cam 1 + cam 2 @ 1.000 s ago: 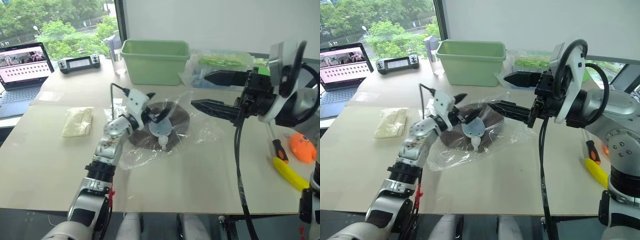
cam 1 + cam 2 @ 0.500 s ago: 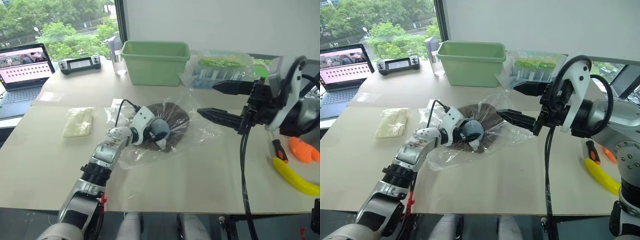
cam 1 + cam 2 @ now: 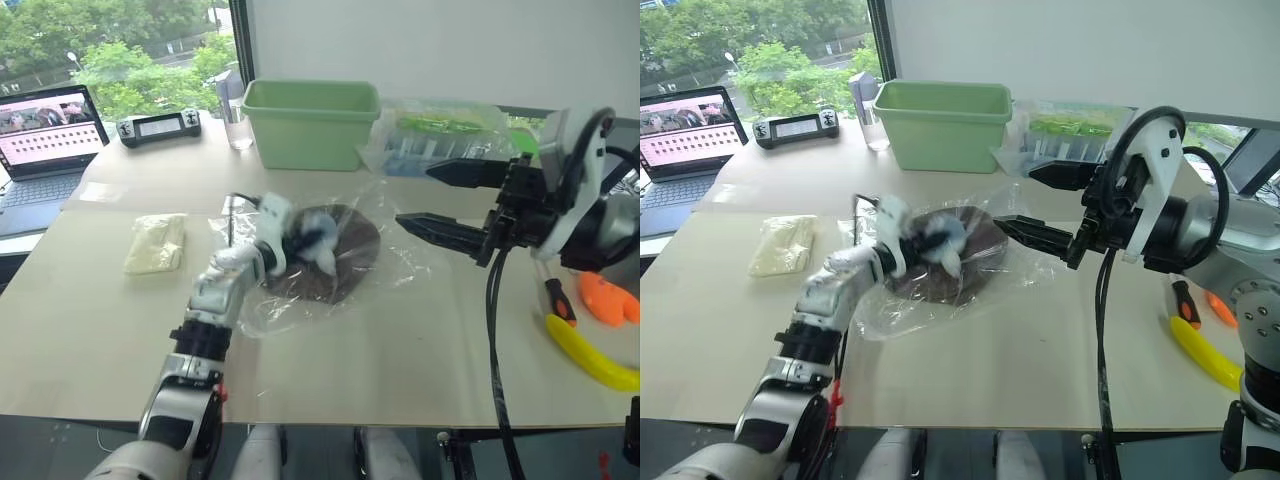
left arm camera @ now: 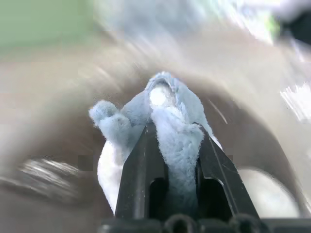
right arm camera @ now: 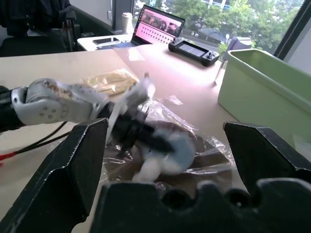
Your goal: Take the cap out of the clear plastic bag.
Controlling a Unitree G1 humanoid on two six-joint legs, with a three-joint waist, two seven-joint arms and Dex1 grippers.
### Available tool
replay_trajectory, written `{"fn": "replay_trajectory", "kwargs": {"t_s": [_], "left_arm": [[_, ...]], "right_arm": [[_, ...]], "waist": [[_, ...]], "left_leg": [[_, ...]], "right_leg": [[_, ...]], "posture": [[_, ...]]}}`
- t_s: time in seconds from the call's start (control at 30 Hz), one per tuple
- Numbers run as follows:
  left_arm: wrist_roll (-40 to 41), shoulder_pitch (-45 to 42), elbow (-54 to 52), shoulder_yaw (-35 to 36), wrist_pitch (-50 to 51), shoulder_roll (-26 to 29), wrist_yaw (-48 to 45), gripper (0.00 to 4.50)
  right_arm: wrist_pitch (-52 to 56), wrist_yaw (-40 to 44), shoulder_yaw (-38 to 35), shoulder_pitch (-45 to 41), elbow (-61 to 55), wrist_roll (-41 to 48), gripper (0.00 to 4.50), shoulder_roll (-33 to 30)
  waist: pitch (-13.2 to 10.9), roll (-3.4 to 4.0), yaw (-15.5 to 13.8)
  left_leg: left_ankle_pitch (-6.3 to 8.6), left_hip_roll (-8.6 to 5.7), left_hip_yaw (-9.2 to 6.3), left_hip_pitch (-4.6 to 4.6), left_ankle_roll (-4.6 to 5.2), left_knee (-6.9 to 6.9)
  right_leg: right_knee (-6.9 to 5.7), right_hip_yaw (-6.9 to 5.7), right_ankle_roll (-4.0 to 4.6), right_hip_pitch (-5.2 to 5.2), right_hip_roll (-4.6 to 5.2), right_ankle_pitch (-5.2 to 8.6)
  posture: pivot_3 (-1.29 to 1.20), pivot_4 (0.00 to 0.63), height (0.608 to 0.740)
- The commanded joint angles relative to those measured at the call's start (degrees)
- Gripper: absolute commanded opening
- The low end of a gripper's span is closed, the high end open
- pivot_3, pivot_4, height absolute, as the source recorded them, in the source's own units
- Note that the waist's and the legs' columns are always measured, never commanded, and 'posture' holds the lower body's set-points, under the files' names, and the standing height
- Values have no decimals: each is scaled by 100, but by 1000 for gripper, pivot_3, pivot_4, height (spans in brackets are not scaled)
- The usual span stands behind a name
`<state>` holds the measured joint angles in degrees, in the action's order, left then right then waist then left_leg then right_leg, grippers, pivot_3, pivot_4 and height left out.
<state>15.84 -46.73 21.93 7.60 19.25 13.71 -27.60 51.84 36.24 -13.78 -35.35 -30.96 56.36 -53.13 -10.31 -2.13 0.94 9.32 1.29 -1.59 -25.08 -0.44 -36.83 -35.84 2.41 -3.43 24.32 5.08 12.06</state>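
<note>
The dark brown cap [image 3: 345, 258] lies flat inside the clear plastic bag [image 3: 405, 268] in the middle of the table. My left gripper [image 3: 298, 240] reaches over the bag's left part. In the left wrist view its fingers [image 4: 141, 170] are shut on a small grey-blue plush toy [image 4: 167, 109], which is held just above the cap [image 3: 940, 280]. My right gripper [image 3: 415, 195] hovers open to the right of the bag, with nothing between its fingers [image 5: 73, 165].
A green bin [image 3: 310, 120] stands behind the bag, beside a clear bag of blue and green items [image 3: 435, 135]. A cream packet [image 3: 155, 243] lies to the left. A laptop [image 3: 45, 140] and a controller [image 3: 160, 126] sit at the far left. A banana [image 3: 590, 355], a screwdriver [image 3: 558, 295] and an orange toy [image 3: 610, 297] lie at the right.
My left gripper went from open to shut on the plush toy and drew it a little up and to the left. The right arm has moved a little to the right and down.
</note>
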Motion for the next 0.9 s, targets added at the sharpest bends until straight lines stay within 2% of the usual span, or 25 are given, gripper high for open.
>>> {"fn": "replay_trajectory", "kwargs": {"t_s": [0.03, 0.17, 0.27, 0.33, 0.5, 0.63, 0.7, 0.77, 0.8, 0.9], "left_arm": [[-126, -591, 632, 1008, -1030, 615, 1165, 57], [-876, -549, 1610, 1247, -1521, 1663, 2432, 57], [-1199, -342, 2247, 1379, -1756, 2311, 3017, 57], [-1235, -181, 2578, 1467, -1938, 2558, 3255, 57], [-1131, 214, 3179, 1606, -2000, 2761, 3459, 57], [-933, 429, 3547, 1634, -1818, 2577, 3153, 57], [-877, 529, 3611, 1580, -1862, 2452, 2887, 1080], [-790, 561, 3611, 1595, -1897, 2379, 2735, 1612], [-749, 562, 3622, 1614, -1909, 2366, 2705, 2112], [-759, 577, 3652, 1630, -1949, 2380, 2805, 3110]], "right_arm": [[-201, 68, 31, -194, 43, -94, 4500, 72], [-277, 169, 180, -307, 143, -182, 4500, 222], [-335, 247, 276, -389, 225, -258, 4500, 334], [-376, 292, 329, -435, 281, -307, 4500, 394], [-420, 444, 442, -521, 365, -419, 4500, 507], [-445, 521, 503, -584, 442, -477, 4500, 566], [-428, 543, 514, -604, 470, -469, 4500, 593], [-399, 561, 519, -614, 480, -461, 4500, 604], [-375, 569, 520, -621, 484, -452, 4500, 605], [-329, 583, 526, -632, 489, -436, 4500, 607]], "waist": [[0, 1, 34], [1, 2, 79], [-2, -3, 29], [-5, -10, 9], [-6, -16, -148], [-6, -17, -171], [-5, -18, -169], [-4, -16, -171], [-3, -14, -170], [-3, -14, -172]], "left_leg": [[0, 0, 1, 1, 0, 1], [1, -2, 4, 10, 1, 14], [2, -5, 3, 8, 0, 15], [2, -4, 4, 5, -1, 15], [1, -5, 3, -1, -6, 14], [-1, -4, 6, -1, -11, 14], [-1, -3, 7, -1, -11, 14], [-1, -2, 6, -1, -11, 14], [-1, -2, 7, 1, -11, 14], [-2, -2, 7, 1, -11, 14]], "right_leg": [[0, 1, 0, 0, 0, 0], [-1, 5, -2, -1, 1, 1], [1, 2, -3, -2, 5, 1], [3, 1, -3, 0, 6, -1], [8, -12, 13, 0, 16, -12], [11, -15, 26, 0, 18, -21], [10, -15, 32, 2, 18, -25], [9, -18, 36, 1, 17, -27], [6, -17, 37, 1, 18, -28], [4, -18, 38, 0, 18, -28]], "posture": [[0, 150, 740], [0, 150, 740], [0, 150, 740], [0, 150, 740], [0, 150, 740], [0, 150, 740], [0, 150, 740], [0, 150, 740], [0, 150, 740], [0, 150, 740]]}}
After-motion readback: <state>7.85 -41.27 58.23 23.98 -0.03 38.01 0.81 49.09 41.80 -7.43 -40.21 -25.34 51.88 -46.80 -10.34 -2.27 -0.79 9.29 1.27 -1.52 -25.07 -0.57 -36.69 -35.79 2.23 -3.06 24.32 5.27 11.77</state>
